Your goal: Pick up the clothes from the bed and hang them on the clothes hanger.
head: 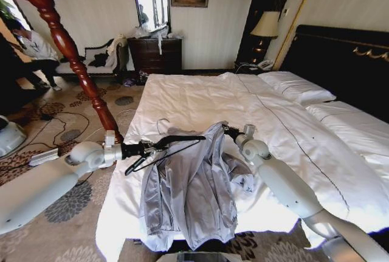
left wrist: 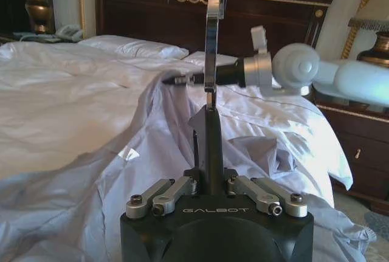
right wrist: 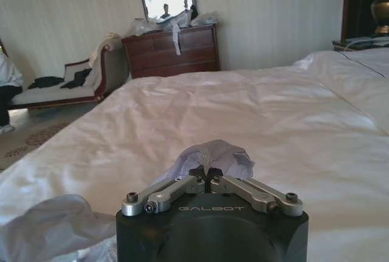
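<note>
Left hand (head: 148, 146) pinching the black clothes hanger (head: 167, 144), holding it level above the bed (head: 200, 98). Right hand (head: 228, 131) pressed together on a fold of the grey clothes (head: 188, 195), lifting it just beside the hanger; rest of garment trailing below over the bed's near edge.

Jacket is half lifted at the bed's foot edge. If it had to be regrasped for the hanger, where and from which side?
Probably at the collar or shoulder seam, next to where the right gripper already pinches the jacket. That is the raised fold above the bed, so fingers can close around it from above. The left gripper holds the hanger beside it.
</note>
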You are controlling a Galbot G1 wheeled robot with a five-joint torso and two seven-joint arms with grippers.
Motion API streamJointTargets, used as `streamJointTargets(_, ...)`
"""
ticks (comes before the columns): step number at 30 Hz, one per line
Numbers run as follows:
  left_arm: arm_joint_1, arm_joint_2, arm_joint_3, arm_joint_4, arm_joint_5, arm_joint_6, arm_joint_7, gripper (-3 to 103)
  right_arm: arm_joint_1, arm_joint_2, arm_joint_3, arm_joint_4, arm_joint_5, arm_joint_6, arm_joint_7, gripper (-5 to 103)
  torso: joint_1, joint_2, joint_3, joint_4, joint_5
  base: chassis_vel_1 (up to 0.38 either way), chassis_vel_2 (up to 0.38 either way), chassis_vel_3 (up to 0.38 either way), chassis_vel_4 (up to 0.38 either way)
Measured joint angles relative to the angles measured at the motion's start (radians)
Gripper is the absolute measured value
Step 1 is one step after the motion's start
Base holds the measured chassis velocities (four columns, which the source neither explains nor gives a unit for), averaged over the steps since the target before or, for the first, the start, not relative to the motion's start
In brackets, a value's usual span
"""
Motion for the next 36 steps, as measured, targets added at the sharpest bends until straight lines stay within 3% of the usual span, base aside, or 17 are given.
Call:
streamJointTargets(14, -0.072, -0.085, 0.123, 0.053, 0.038, 0.007, -0.058, 15, -0.008, -0.018, 0.021, 0.073, 0.009, -0.005, 0.005, 0, 0.000, 0.000, 0.000, -0.0002, 0.0000, 0.000, 0.000, 0.000, 0.000)
streamJointTargets(20, -0.152, -0.122, 0.204, 0.075, 0.029, 0.008, -0.074, 15, -0.028, -0.025, 0.025, 0.095, 0.012, -0.007, 0.006, 0, 0.000, 0.000, 0.000, -0.0004, 0.0002, 0.000, 0.000, 0.000, 0.000)
streamJointTargets(36, -0.237, -0.219, 0.310, 0.145, 0.015, 0.040, -0.139, 15, -0.029, -0.023, 0.036, 0.111, 0.029, -0.010, 0.014, 0, 0.000, 0.000, 0.000, -0.0001, 0.0000, 0.000, 0.000, 0.000, 0.000)
